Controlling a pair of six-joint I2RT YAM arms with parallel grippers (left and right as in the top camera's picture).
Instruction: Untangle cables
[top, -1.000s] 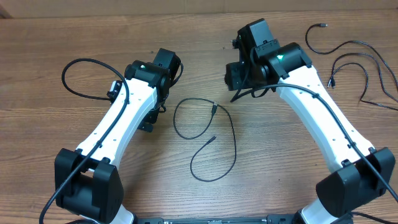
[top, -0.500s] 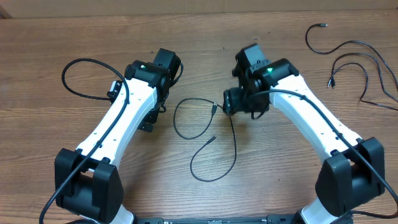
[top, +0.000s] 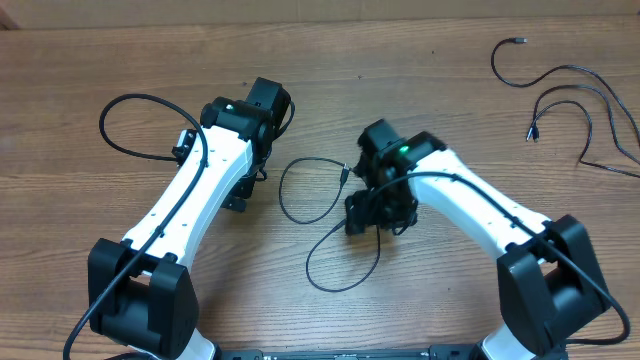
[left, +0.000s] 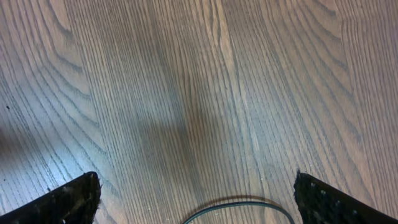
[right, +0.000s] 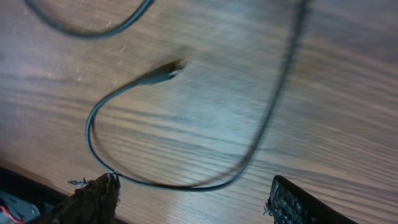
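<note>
In the centre of the overhead view, between the two arms, lies one thin black centre cable (top: 281, 190). It is a single smooth round cord thrown into two open loops, one above the other, with its two small dark plug ends (top: 340, 225) lying near each other at the middle. Two more such cords, the upper-right cables (top: 565, 69), curve loosely across the upper right corner and run off the right edge. That makes three cables in all, on a table (top: 450, 40) of matte brown wood with long streaked grain.

The right gripper (right: 194, 182) hovers over the lower loop. Its two rough dark fingers (right: 93, 199) stand wide apart at the bottom of the frame with nothing between them; the picture is blurred.

The left gripper (left: 196, 186) is spread fully and holds nothing, and an arc of dark cord shows at the bottom edge.
</note>
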